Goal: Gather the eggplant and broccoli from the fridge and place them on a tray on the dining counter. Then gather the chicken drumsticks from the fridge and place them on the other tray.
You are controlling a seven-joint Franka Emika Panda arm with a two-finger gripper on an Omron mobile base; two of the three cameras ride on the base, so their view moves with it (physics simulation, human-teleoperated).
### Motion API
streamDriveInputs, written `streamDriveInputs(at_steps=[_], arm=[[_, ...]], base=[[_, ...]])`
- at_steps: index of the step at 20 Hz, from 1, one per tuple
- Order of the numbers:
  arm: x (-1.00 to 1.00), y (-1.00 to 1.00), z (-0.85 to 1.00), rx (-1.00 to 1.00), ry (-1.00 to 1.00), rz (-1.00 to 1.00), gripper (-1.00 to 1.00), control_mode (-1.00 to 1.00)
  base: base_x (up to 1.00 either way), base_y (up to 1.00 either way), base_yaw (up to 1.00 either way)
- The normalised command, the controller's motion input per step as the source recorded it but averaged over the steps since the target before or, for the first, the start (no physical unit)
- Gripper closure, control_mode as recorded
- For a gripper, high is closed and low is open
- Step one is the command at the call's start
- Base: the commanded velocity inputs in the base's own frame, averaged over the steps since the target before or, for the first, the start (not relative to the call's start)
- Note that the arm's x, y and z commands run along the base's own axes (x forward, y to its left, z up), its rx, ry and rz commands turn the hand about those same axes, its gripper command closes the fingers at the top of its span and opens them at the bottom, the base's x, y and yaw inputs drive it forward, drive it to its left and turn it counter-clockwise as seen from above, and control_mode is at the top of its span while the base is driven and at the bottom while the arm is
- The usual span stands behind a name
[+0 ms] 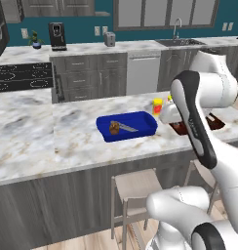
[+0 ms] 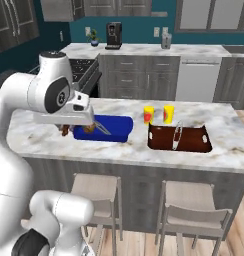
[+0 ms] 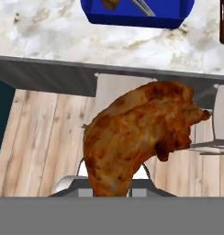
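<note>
Gripped by the closed gripper (image 3: 113, 190), a chicken drumstick (image 3: 141, 133) was being carried; lowering into the blue tray (image 3: 132, 18) was judged next.

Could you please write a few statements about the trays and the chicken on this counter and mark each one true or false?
1. The gripper is shut on a chicken drumstick. True.
2. The blue tray already holds a piece of chicken. True.
3. The brown tray sits to the left of the blue tray in the right base view. False: it sits to the right.
4. Two yellow cups stand on the counter behind the brown tray. True.
5. The held drumstick is already over the blue tray. False: in the hand view it hangs over the wooden floor, short of the counter edge.
</note>
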Motion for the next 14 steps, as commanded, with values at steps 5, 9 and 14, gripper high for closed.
streamDriveInputs(at_steps=[5, 9, 14], arm=[[0.76, 0.16, -0.61, -0.06, -0.03, 0.02, 1.00, -1.00], [0.74, 0.01, -0.46, -0.06, -0.08, 0.00, 1.00, -1.00], [0.79, 0.00, -0.15, 0.00, 0.03, 0.00, 1.00, -1.00]], base=[[0.00, 0.00, 0.00], [0.00, 0.00, 0.00], [0.00, 0.00, 0.00]])
